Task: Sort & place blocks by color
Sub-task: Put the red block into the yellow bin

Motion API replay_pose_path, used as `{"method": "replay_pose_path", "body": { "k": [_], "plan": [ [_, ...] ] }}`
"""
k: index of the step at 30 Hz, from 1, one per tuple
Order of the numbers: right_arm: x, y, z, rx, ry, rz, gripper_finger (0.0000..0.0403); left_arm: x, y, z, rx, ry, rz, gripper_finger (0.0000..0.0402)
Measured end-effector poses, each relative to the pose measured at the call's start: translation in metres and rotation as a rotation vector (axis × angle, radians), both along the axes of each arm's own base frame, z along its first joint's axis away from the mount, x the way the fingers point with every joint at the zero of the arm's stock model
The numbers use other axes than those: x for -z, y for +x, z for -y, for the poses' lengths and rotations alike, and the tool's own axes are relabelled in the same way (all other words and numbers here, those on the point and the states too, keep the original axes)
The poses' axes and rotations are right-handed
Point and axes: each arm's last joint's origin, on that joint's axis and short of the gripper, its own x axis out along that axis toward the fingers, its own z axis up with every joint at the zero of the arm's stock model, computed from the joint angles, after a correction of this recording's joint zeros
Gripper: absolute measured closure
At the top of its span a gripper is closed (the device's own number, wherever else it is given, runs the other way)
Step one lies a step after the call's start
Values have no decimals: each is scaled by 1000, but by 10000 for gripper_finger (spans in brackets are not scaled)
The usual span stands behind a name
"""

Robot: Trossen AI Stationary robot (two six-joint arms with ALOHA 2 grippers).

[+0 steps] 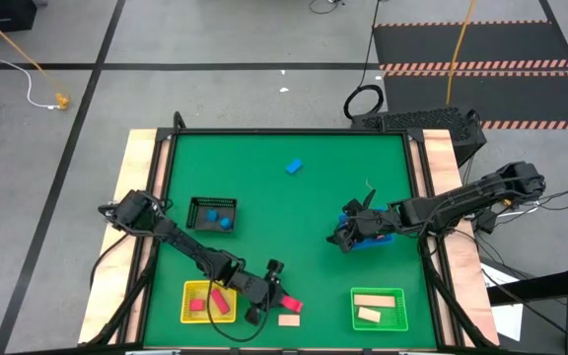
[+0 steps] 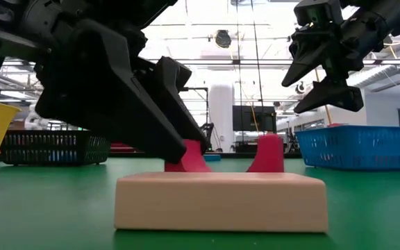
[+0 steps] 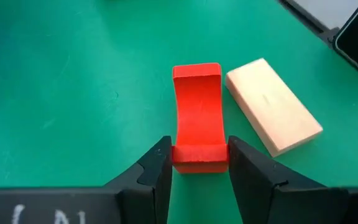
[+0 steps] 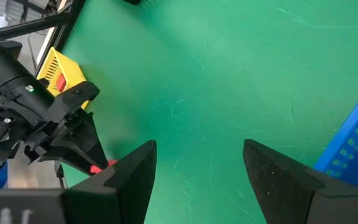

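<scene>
Left wrist view: left gripper (image 3: 199,163) stood part-open, its two dark fingers flanking the near end of a red arch block (image 3: 197,118), at or just short of its side faces; firm closure not confirmed.
Block position: the red arch block lay on the green table mat (image 1: 294,212) at about 6 o'clock of the table, concave face up, just beside a cream bar (image 3: 273,106) to its 6 o'clock in the high view.
Handling judgement: the red arch block looked rigid, light and smooth-painted, not fragile; hold is best taken across the flat parallel side faces at one end, since the curved hollow offers no purchase.
Materials: blocks appeared to be painted wood with crisp edges; the mat was flat and finely scuffed.
Trays: yellow tray (image 1: 189,306), perforated plastic, held red blocks at 7 o'clock; green tray (image 1: 399,310) held cream bars at 5 o'clock; black tray (image 1: 197,208) held blue pieces at 9 o'clock.
Loose item: one blue block (image 1: 294,167) lay at 12 o'clock.
Right gripper (image 1: 348,235): part-open, empty, raised beside the blue tray (image 2: 367,146) at 3 o'clock.
</scene>
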Motion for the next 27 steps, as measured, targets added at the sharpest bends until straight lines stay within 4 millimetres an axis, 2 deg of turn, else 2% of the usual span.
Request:
{"method": "replay_pose_path", "body": {
  "k": [6,11,14,18,22,27],
  "plan": [
    [0,0,0,0,0,0,170,-13,2,-1,-8,-12,67,273],
    [0,0,0,1,0,0,170,-37,-2,-7,-52,-6,99,273],
    [0,0,0,6,6,1,170,-55,-11,-9,-77,-35,73,273],
    [-4,3,-2,6,23,54,170,-84,-33,-6,-105,-108,24,270],
    [-15,10,-7,-34,19,188,170,-105,-65,4,-88,-139,-60,257],
    [-30,15,-13,-85,-8,357,170,-116,-105,14,-117,-149,-207,272]
  ]
}}
